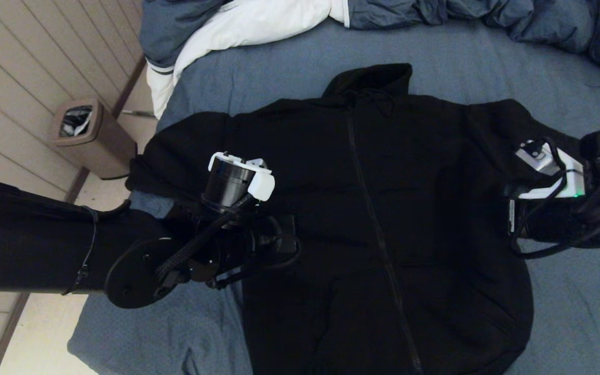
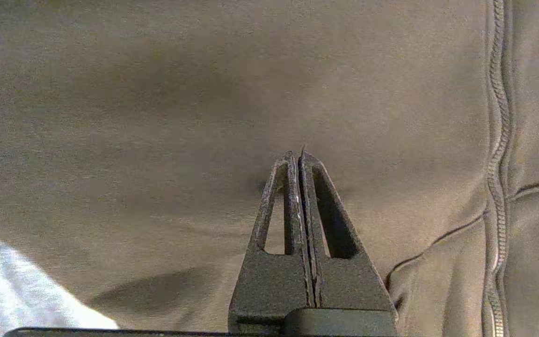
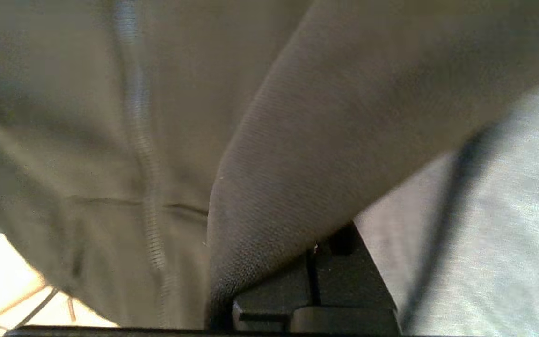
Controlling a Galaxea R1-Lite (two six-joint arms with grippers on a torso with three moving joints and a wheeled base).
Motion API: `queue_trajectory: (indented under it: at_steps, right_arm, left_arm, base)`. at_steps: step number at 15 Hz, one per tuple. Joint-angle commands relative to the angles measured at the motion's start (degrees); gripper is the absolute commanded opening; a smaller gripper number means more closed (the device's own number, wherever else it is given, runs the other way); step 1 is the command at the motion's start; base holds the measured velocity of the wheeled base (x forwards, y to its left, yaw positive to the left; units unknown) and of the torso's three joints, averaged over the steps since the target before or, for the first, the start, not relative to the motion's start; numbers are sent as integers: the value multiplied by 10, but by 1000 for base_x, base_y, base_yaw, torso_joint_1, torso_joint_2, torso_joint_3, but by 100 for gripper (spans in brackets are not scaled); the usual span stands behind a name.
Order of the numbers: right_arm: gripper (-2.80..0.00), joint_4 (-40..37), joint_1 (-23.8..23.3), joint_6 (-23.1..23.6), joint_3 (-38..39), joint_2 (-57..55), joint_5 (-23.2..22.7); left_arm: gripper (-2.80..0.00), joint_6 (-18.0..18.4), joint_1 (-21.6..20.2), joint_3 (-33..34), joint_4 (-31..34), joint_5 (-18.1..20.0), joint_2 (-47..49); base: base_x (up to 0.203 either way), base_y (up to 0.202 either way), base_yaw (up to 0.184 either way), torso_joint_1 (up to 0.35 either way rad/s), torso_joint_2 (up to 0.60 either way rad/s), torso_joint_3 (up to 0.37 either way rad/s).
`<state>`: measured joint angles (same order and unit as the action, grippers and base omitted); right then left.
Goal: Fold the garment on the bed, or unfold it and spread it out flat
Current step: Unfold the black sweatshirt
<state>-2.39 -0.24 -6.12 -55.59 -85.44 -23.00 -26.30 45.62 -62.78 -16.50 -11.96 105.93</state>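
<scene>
Right pincer apparently grips garment's sleeve edge.

Garment: we see a black zip hoodie, front up, hood toward the far side, sleeves out to the sides.
Bed: blue-grey sheet under it.
</scene>
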Motion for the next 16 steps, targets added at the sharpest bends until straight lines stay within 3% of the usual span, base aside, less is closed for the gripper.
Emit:
queue_trajectory:
  at_steps: [1,4,6,8,11,16]
  right_arm:
    - [-280,1,9,0,2,7,-2]
    - [-280,4,-1,3,34,-12,-4]
    - [-280,6,-39,8,59,-9,-10]
    - [-280,8,-87,18,78,-5,-48]
    - [-280,10,-160,34,89,-8,-145]
    - [-280,12,-233,39,116,-42,-160]
  left_arm:
    - [-280,-2,-1,-5,-1,-1,3]
    - [-280,-2,-2,-6,-1,-1,2]
    - [-280,-2,-2,-6,3,-1,0]
    - [-280,-2,-2,-6,5,-2,0]
    - [-280,0,-2,-13,7,-2,4]
    - [-280,1,-6,-27,27,-3,1]
  base:
    - [0,0,0,0,0,0]
    - [0,0,0,0,0,0]
    - [0,0,0,0,0,0]
    - [0,0,0,0,0,0]
    - [0,0,0,0,0,0]
    - [0,0,0,0,0,0]
